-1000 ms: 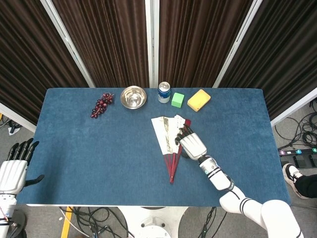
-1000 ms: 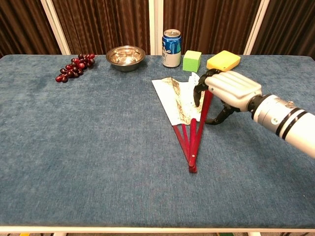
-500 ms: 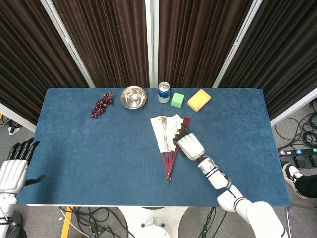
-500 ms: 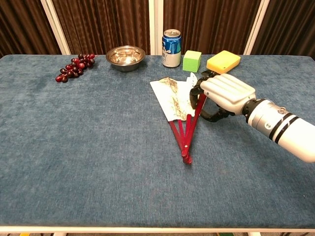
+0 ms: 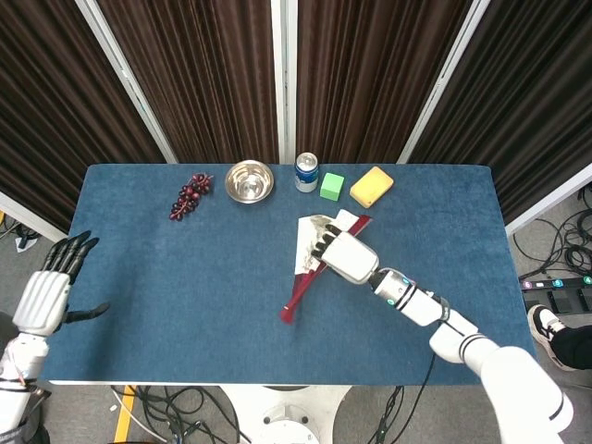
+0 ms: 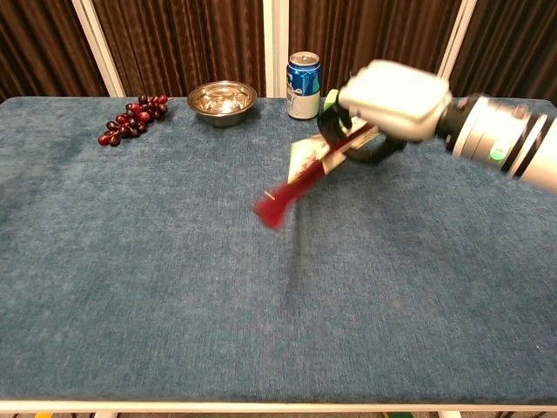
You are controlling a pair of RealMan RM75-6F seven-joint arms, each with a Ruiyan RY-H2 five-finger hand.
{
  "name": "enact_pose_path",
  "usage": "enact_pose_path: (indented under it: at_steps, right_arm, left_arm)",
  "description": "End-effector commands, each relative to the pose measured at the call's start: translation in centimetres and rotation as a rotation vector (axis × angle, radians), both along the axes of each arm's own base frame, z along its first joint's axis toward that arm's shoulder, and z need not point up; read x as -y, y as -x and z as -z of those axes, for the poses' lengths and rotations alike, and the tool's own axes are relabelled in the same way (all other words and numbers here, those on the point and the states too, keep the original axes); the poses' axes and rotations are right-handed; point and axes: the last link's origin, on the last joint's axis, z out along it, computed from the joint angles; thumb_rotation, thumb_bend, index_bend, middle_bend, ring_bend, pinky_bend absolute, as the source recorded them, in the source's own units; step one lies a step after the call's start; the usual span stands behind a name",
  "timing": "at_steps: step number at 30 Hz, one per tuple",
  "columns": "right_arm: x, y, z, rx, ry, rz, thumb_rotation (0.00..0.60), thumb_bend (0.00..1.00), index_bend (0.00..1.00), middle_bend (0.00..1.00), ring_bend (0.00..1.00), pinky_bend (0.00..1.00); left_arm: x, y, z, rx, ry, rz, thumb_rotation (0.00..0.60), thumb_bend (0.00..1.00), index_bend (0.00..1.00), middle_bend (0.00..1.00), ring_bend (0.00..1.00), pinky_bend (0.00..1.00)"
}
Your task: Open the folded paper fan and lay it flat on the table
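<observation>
A blue-carpeted worktop (image 5: 185, 296) is being framed by dark brown curtains hung between white posts across the top of both views. The paper fan (image 5: 314, 264) (image 6: 306, 172) is being seen near the centre of the frame, slightly right, and in the chest view it is being carried clear of the cloth, its shadow lying below it. It is only partly spread: a narrow wedge of cream paper with dark markings is showing at its upper end, while the red ribs are being kept close together and are running down and to the left to a red pivot end, which is blurred in the chest view. The fan is being grasped around its ribs by the right hand (image 5: 344, 257) (image 6: 389, 103), whose white back is being turned upward and whose dark fingers are being curled under the ribs. The right forearm is being extended in from the lower right of the head view. The left hand (image 5: 51, 291) is being held released at the lower left edge of the head view, off the worktop, with its dark fingers spread apart and nothing in it.
</observation>
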Motion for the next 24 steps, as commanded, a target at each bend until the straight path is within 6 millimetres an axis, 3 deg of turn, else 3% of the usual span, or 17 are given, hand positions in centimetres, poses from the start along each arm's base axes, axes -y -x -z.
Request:
enact_pose_path:
  at_steps: [1, 6, 12, 17, 24]
  right_arm:
    - [0.4, -2.9, -3.8, 0.018, -0.010, -0.102, 0.600, 0.95, 0.80, 0.63, 0.48, 0.30]
    - [0.3, -5.5, -7.3, 0.066, 0.003, -0.138, 0.600, 0.95, 0.80, 0.63, 0.48, 0.31]
    - [-0.1, -8.2, -9.6, 0.113, -0.005, -0.162, 0.600, 0.95, 0.80, 0.63, 0.48, 0.31]
    - [-0.5, -10.0, -10.2, 0.140, -0.013, -0.184, 0.600, 0.95, 0.80, 0.63, 0.48, 0.32]
    - [-1.0, -12.2, -9.1, 0.165, -0.054, -0.173, 0.600, 0.95, 0.80, 0.63, 0.48, 0.32]
  left_arm:
    - [-3.2, -2.2, 1.4, 0.127, 0.059, 0.067, 0.600, 0.09, 0.16, 0.12, 0.08, 0.08]
    - [-5.7, -4.6, 3.3, 0.205, 0.146, 0.107, 0.600, 0.09, 0.17, 0.12, 0.08, 0.11]
    - [-8.1, -7.8, 6.1, 0.350, 0.279, 0.122, 0.600, 0.09, 0.17, 0.12, 0.08, 0.11]
    - [-9.1, -9.8, 8.1, 0.379, 0.329, 0.138, 0.600, 0.09, 0.18, 0.13, 0.08, 0.12]
    - [-9.6, -12.9, 10.9, 0.482, 0.363, 0.158, 0.600, 0.09, 0.25, 0.19, 0.12, 0.18]
